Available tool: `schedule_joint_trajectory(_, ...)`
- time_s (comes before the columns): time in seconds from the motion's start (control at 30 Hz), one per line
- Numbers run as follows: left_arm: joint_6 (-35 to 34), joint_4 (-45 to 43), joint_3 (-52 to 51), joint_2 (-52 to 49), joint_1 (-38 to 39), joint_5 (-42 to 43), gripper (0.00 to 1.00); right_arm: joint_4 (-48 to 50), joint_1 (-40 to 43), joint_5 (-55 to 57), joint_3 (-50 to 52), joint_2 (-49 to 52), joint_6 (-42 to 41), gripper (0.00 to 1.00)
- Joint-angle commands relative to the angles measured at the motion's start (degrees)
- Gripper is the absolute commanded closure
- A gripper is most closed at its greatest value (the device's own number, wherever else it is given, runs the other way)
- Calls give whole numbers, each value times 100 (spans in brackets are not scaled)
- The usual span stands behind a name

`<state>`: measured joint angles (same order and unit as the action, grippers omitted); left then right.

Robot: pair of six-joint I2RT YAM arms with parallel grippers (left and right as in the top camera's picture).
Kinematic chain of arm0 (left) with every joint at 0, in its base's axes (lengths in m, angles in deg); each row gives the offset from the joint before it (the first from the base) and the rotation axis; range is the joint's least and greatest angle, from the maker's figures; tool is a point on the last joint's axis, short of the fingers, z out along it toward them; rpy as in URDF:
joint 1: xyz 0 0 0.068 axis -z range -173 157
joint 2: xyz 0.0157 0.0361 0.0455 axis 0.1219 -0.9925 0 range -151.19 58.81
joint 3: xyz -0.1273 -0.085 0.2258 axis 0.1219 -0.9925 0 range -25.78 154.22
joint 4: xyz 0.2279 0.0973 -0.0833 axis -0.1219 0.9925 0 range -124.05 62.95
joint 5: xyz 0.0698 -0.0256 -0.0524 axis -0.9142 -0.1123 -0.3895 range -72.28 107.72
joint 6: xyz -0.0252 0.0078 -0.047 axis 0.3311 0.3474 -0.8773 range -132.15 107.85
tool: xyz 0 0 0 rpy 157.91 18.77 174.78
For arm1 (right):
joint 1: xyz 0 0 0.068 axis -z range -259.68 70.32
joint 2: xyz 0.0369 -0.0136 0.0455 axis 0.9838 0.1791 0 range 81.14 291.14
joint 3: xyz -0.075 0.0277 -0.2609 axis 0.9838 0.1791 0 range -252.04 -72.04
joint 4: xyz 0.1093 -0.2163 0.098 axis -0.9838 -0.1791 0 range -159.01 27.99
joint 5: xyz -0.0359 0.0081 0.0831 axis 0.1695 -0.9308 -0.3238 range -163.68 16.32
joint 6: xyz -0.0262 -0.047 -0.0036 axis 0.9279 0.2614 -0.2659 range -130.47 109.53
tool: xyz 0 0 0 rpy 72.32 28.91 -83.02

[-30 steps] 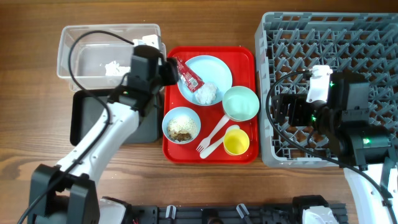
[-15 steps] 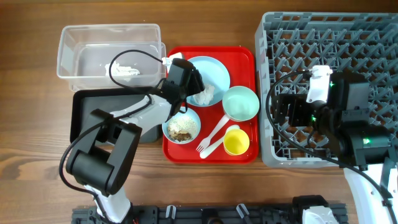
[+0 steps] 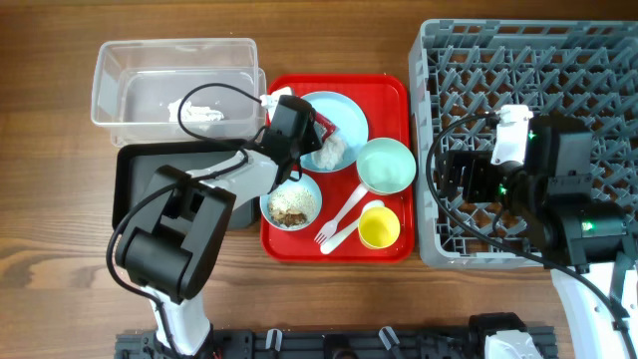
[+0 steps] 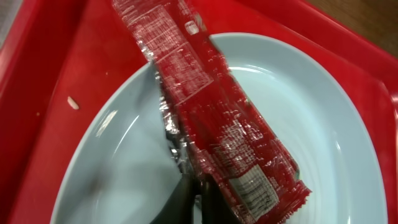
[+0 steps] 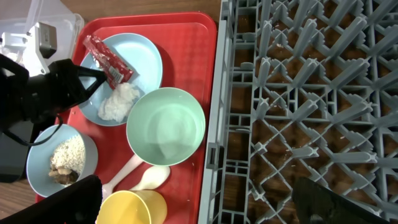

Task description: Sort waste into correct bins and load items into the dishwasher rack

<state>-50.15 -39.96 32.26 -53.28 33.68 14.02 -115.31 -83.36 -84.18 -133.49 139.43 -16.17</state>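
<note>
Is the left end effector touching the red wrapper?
Touching. In the left wrist view the left end effector pinches the red wrapper by its edge, over the plate.

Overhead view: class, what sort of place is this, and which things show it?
Probably a mock canteen dish-return station: a red serving tray of used dishes, a grey dishwasher rack, and a clear tub beside a black tray.
</note>
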Motion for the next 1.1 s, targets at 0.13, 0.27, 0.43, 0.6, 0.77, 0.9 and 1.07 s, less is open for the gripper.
schedule_joint_trajectory(0.13,48,63,-9,68,22,-24,96,11,17,-98,-111,2,103,0)
schedule_joint_trajectory(0.27,-127,247,-4,750,22,-20,55,15,17,-98,-111,2,105,0)
schedule_joint_trajectory(0.43,72,2656,1425,817,20,188,10,17,17,-98,-111,2,103,0)
schedule_joint_trajectory(0.6,107,3707,2636,752,-37,181,0,15,17,-101,-111,2,105,0)
schedule_joint_trajectory(0.77,-66,3534,2636,-111,15,153,0,15,17,-101,-111,2,105,0)
schedule_joint_trajectory(0.9,-175,3265,2636,-660,22,170,1,11,17,-101,-111,2,107,0)
schedule_joint_trajectory(1.07,-195,2857,2636,-1054,22,170,19,11,17,-98,-111,2,103,0)
